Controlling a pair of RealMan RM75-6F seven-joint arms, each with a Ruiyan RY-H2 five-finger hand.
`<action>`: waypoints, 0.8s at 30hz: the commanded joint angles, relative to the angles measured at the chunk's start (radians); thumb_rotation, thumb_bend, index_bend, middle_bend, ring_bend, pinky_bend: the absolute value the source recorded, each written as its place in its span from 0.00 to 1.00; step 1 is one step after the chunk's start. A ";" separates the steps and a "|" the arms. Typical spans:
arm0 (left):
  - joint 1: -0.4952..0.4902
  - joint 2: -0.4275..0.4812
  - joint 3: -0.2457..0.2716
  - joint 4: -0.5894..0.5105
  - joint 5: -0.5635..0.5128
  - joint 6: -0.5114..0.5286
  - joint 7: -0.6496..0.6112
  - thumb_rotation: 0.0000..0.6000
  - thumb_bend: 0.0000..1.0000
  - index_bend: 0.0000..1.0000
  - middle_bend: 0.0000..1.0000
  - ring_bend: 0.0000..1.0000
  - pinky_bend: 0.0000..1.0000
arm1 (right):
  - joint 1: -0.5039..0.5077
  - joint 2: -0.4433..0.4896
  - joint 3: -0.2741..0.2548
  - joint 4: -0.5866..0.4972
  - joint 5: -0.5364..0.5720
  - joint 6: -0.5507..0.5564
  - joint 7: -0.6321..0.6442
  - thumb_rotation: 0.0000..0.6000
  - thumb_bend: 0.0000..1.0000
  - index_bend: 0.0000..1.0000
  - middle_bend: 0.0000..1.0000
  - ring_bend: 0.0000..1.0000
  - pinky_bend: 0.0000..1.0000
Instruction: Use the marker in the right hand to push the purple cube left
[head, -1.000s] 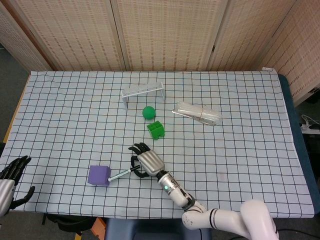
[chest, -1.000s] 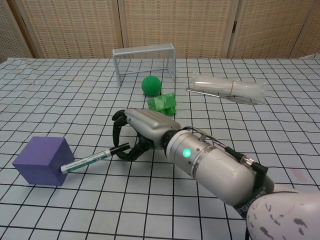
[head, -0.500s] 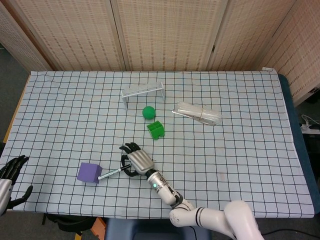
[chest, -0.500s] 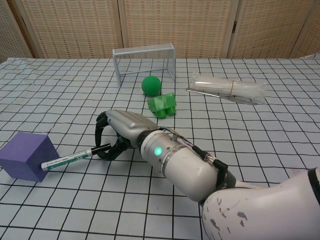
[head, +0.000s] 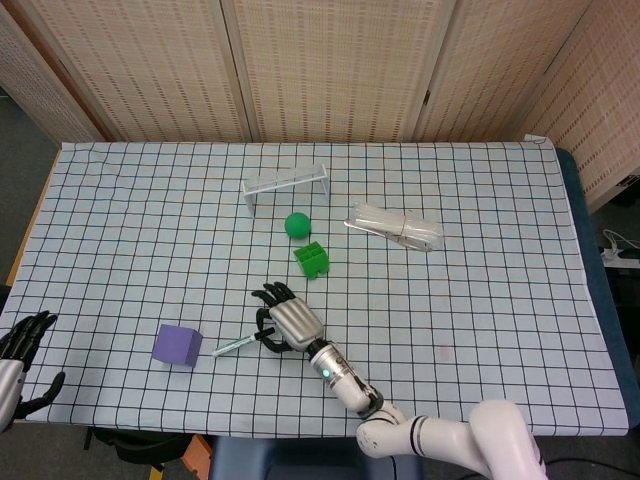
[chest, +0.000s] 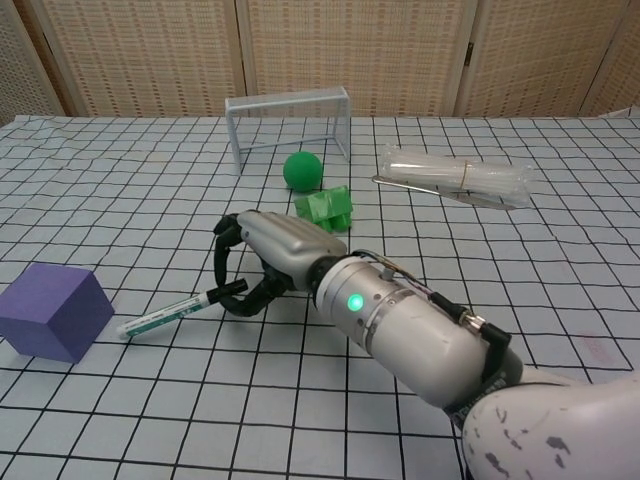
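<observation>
Here we see the metallic right hand (chest: 270, 250) gripping a slim white marker (chest: 165, 317), its tip just beside the matte purple cube (chest: 52, 311) at the near left of the grid-clothed worktop (head: 480, 300). At the near left edge, the dark left hand (head: 25, 345) seems spread, grasping nothing.

We see both views evenly and brightly lit, with soft light from above. Shadows under the right hand (chest: 265, 262) and the purple cube (chest: 55, 311) are faint and short. The chest view is sharp, only the nearest forearm is slightly blurred.
</observation>
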 joint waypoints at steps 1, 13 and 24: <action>-0.001 -0.004 0.000 -0.004 -0.001 -0.004 0.014 1.00 0.40 0.00 0.00 0.00 0.14 | -0.059 0.060 -0.037 -0.069 0.014 0.034 -0.030 1.00 0.45 0.87 0.12 0.00 0.00; -0.006 -0.015 -0.006 -0.006 -0.017 -0.020 0.049 1.00 0.40 0.00 0.00 0.00 0.14 | -0.162 0.160 -0.103 -0.136 0.014 0.087 -0.017 1.00 0.45 0.86 0.12 0.00 0.00; -0.017 -0.024 -0.005 -0.012 -0.026 -0.049 0.079 1.00 0.40 0.00 0.00 0.00 0.14 | -0.224 0.316 -0.194 -0.246 0.035 0.044 -0.093 1.00 0.32 0.02 0.01 0.00 0.00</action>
